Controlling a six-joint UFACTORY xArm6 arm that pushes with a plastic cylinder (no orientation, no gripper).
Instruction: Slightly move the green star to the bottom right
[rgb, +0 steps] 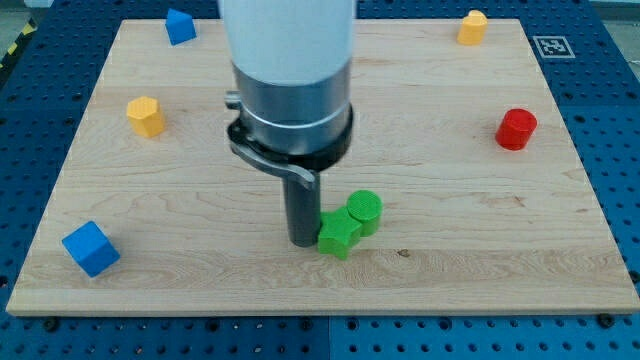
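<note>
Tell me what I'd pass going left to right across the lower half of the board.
Blue cube → my tip, right against the green star → green cylinder, touching the star's upper right.

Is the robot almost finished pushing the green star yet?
Not finished, as far as one picture tells. Done: my tip has reached the green star-shaped block, sitting just at its left side in the view. In hand: it looks set to push, and may already touch it. The star sits against a green round cylinder block on the wooden board. Left: nudging the star slightly toward the view's bottom right.
</note>
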